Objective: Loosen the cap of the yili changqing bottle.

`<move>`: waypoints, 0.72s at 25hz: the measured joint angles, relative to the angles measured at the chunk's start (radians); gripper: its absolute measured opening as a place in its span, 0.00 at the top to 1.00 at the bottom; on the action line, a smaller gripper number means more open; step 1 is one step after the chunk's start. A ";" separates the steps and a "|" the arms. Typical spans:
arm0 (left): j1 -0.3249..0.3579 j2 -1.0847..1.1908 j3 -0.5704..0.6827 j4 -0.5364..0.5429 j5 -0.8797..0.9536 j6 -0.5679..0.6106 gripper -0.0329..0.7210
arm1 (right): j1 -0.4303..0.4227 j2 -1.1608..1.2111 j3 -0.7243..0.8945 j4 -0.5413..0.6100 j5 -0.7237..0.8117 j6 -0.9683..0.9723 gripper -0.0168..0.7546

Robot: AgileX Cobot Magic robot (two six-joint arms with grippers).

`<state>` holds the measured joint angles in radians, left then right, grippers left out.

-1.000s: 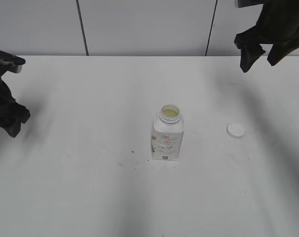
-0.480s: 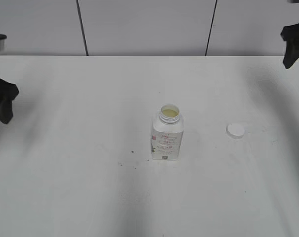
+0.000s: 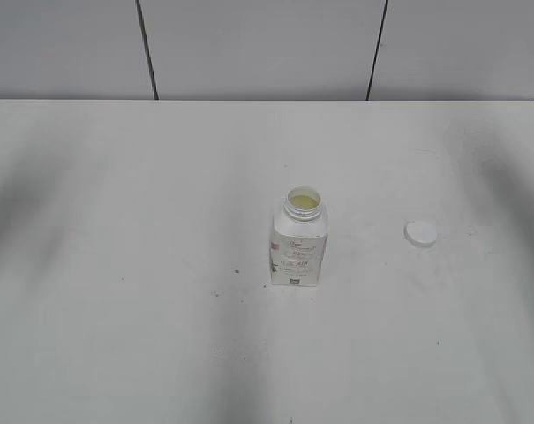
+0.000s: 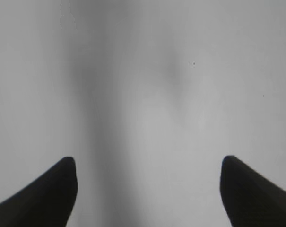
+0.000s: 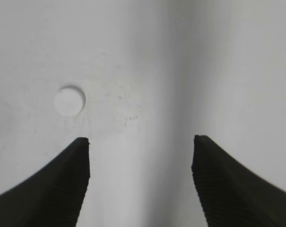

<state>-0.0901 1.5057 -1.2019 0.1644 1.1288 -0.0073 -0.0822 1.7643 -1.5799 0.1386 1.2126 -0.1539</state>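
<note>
A: What is carried by the desk [image 3: 116, 353], and how is it arranged?

B: A white desk surface is shown, backed by grey wall panels. The yili changqing bottle [image 3: 298, 252] is stood upright near the middle of the desk, with its label turned toward the exterior camera. Its neck is left uncovered, and pale yellowish contents are visible through the opening. The cap [image 3: 421, 233] is laid flat on the desk to the right of the bottle, well apart from it.

A: Why is that arrangement judged significant?

B: The cap is seen fully removed from the neck, so the loosening step is judged complete. The upright stance is presumably kept so that nothing is spilled from the open neck.

A: How are the arms posed?

B: Neither arm is seen over the working area in the exterior view; only a dark sliver is noted at the far left edge, and its identity cannot be told. The left gripper [image 4: 147, 189] is pointed down at bare desk, with nothing else in its wrist view. The right gripper [image 5: 140, 175] is likewise pointed at the desk, with the cap [image 5: 70, 100] lying ahead and to the left of its fingers [image 5: 62, 184].

A: What is the state of the fingers?

B: On both grippers the fingers are spread wide apart, and nothing is held between them.
</note>
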 joint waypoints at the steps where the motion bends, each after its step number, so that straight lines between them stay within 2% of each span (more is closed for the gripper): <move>1: 0.000 -0.015 0.001 -0.005 0.013 0.000 0.21 | 0.000 -0.025 0.041 0.000 0.000 -0.005 0.29; 10: 0.000 -0.159 0.093 -0.122 0.044 0.000 0.21 | 0.000 -0.283 0.362 0.000 0.003 -0.023 0.29; 18: 0.000 -0.292 0.238 -0.147 0.019 0.000 0.21 | 0.000 -0.566 0.572 0.000 -0.003 -0.037 0.29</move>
<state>-0.0901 1.2141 -0.9638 0.0179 1.1475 -0.0073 -0.0822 1.1980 -1.0080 0.1389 1.2100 -0.1910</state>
